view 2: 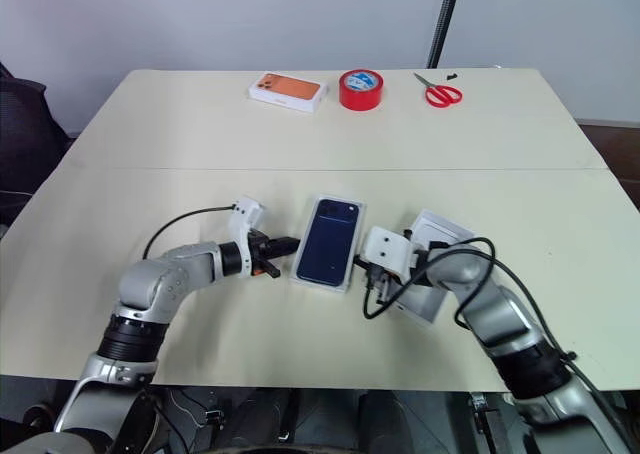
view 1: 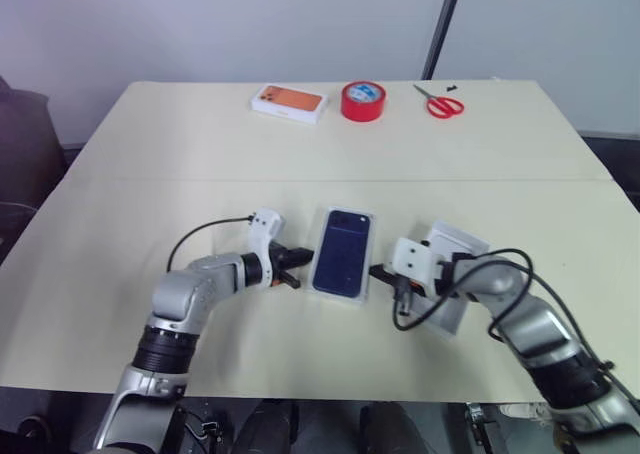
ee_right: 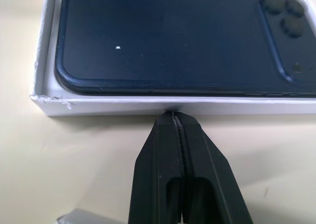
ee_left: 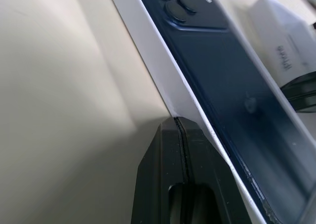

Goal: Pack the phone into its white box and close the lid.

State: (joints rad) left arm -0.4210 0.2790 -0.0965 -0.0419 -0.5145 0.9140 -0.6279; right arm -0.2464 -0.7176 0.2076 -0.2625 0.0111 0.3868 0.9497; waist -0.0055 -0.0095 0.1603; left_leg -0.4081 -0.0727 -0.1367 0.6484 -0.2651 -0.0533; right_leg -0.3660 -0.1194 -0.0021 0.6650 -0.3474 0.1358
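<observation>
Surface (view 1: 200,174): pale cream, two panels meeting at a seam across the middle.

Far edge, well apart from the work area: a white box with an orange phone picture (view 1: 289,102); beside it a red tape roll (view 1: 362,101); then red-handled scissors (view 1: 440,104), with a small dark item just past them, too small to identify.

Centre: the white box (ee_right: 98,105), open, with the phone (view 1: 341,251) lying inside it, back up, camera cluster at the far corner.

The lid (view 1: 450,274) lies just right of the box, largely covered by the right arm and its cable; grey lettering on its side is too blurred to read.

Left gripper (view 1: 290,270): clenched, empty, tips against the box's left wall.

Right gripper (ee_right: 175,116): clenched, empty, tips against the box's right wall.
</observation>
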